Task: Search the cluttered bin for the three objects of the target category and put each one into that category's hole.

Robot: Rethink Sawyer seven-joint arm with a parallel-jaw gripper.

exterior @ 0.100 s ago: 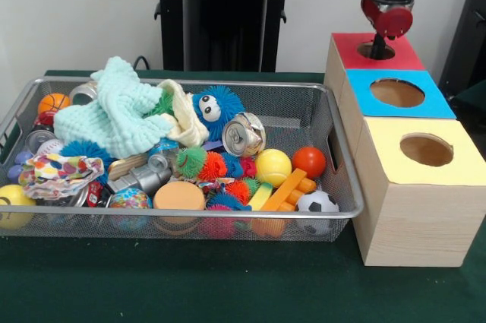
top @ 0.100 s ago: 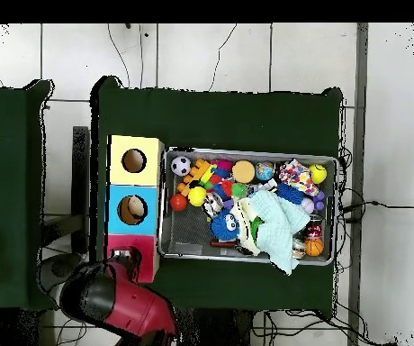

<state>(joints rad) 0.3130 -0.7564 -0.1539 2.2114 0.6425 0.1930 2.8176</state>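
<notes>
My gripper [exterior @ 0.100 s ago: 377, 44] hangs over the red hole [exterior @ 0.100 s ago: 376, 51] at the far end of the wooden box, its dark tips drawn together and dipping just into the opening. I see nothing held between them. In the overhead view the red arm head [top @ 0.100 s ago: 121, 297] covers much of the red section. The wire bin [exterior @ 0.100 s ago: 345, 213] holds a jumble: a soccer ball [exterior @ 0.100 s ago: 317, 203], an orange ball [exterior @ 0.100 s ago: 309, 161], a yellow ball [exterior @ 0.100 s ago: 272, 166], a crushed can [exterior @ 0.100 s ago: 244, 134], spiky fuzzy toys [exterior @ 0.100 s ago: 215, 108] and a mint cloth [exterior @ 0.100 s ago: 118, 114].
The box also has a blue hole [exterior @ 0.100 s ago: 397, 93] and a yellow hole [exterior @ 0.100 s ago: 426, 150]; from overhead something tan shows inside the blue hole [top @ 0.100 s ago: 134, 209]. The box stands tight against the bin's right end. Green cloth [exterior @ 0.100 s ago: 190, 285] covers the table in front.
</notes>
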